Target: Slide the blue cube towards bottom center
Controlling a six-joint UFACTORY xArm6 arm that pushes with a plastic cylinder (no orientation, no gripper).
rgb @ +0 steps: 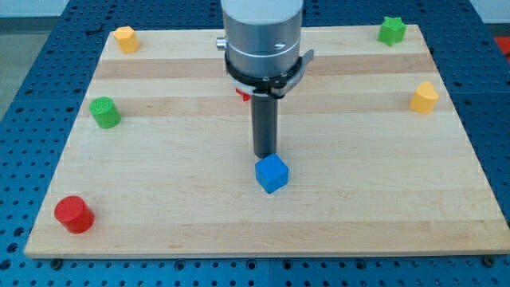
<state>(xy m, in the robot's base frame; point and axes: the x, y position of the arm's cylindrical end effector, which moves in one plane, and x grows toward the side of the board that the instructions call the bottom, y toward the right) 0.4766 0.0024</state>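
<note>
So no pincer here, just my tip (264, 155) touching the blue cube (272, 174) from behind; mid-push, next keep nudging toward the bench (159, 231) bottom edge.

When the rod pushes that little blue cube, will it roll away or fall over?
Probably neither. The small blue cube sits on a flat face, so it should slide, not roll. It looks low and squat, so tipping seems unlikely. My tip sits just above it in the view, slightly left of centre, so it may twist a little on the smooth wooden board.
</note>
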